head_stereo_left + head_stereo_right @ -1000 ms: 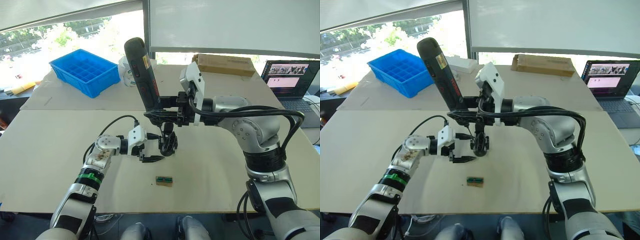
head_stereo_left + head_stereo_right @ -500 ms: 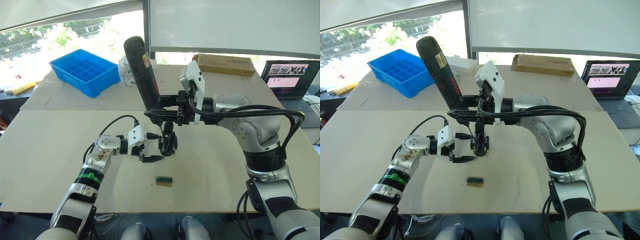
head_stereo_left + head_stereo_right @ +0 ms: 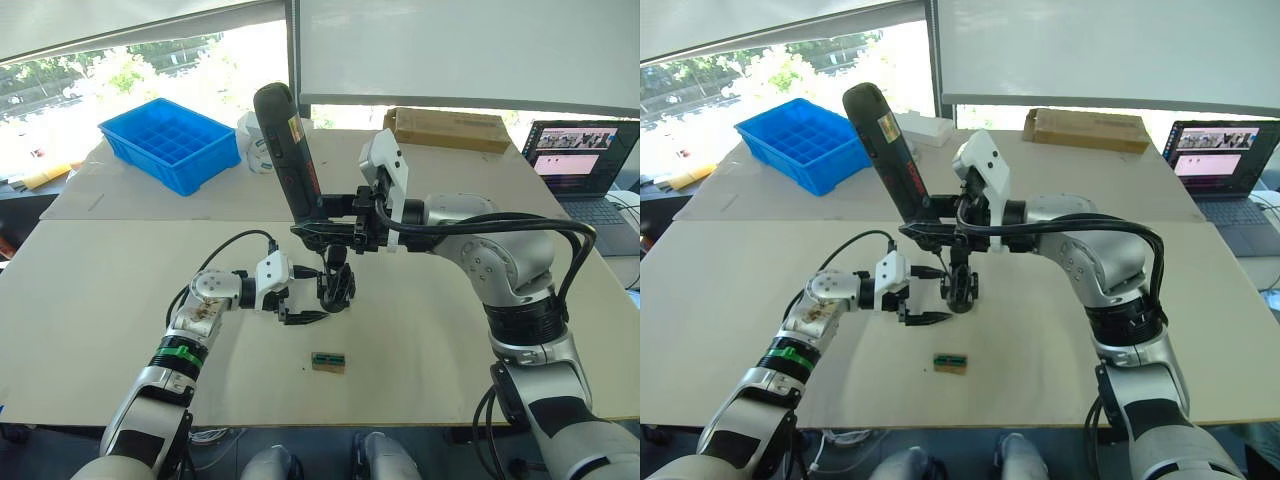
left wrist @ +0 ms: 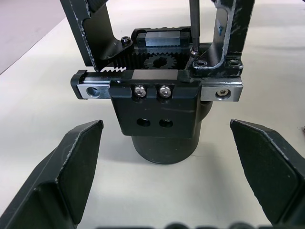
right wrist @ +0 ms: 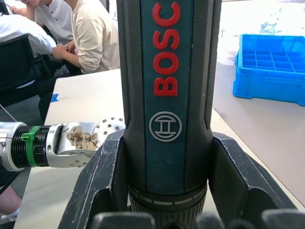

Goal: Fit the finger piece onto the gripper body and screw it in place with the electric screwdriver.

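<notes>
Left gripper (image 3: 303, 314) is set low on the table (image 3: 90, 300), jaws spread, just left of the gripper body (image 4: 159, 117) at mid-table. The electric screwdriver (image 3: 288, 152) is clamped by the right gripper (image 5: 164, 191), its bit apparently touching the body's top.

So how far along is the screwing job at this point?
Done: the finger piece already stands on the gripper body. In hand: the right hand grips the electric screwdriver, its bit down at a screw beside that piece. The left hand sits open around the body's base. Left: whether the screw is tight cannot be told.
</notes>
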Robot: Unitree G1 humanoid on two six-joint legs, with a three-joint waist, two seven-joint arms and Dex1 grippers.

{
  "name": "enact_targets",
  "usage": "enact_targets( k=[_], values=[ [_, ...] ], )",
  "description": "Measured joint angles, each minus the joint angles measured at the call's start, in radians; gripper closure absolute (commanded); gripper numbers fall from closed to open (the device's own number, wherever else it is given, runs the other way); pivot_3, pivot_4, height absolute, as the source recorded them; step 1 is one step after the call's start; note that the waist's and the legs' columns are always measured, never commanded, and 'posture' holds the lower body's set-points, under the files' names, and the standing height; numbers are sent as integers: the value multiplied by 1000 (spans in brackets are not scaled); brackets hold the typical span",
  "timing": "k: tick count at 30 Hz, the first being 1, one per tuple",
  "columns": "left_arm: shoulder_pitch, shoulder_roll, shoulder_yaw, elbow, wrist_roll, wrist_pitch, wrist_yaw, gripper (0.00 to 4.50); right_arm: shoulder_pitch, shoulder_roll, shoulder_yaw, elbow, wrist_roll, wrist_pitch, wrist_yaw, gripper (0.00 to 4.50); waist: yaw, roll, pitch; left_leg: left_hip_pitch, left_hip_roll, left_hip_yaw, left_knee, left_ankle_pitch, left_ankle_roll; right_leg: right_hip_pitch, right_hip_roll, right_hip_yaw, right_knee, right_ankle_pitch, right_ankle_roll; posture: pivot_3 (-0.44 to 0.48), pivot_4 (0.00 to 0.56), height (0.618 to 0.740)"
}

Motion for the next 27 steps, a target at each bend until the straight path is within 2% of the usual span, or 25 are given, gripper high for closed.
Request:
enact_targets(
  k=[14, 27],
  values=[
    [0, 0, 0, 0, 0, -2, -1, 0, -29, -1, -19, -51, 60, 58, -26, 2576, 1, 0, 0, 0, 0, 0, 0, 0, 0, 0, 0, 0, 0, 0, 0, 0, 150, 738],
    [0, 0, 0, -1, 0, -1, 0, 0, -5, -2, -9, -35, 10, 1, -7, 2576, 0, 0, 0, 0, 0, 0, 0, 0, 0, 0, 0, 0, 0, 0, 0, 0, 150, 738]
  ],
)
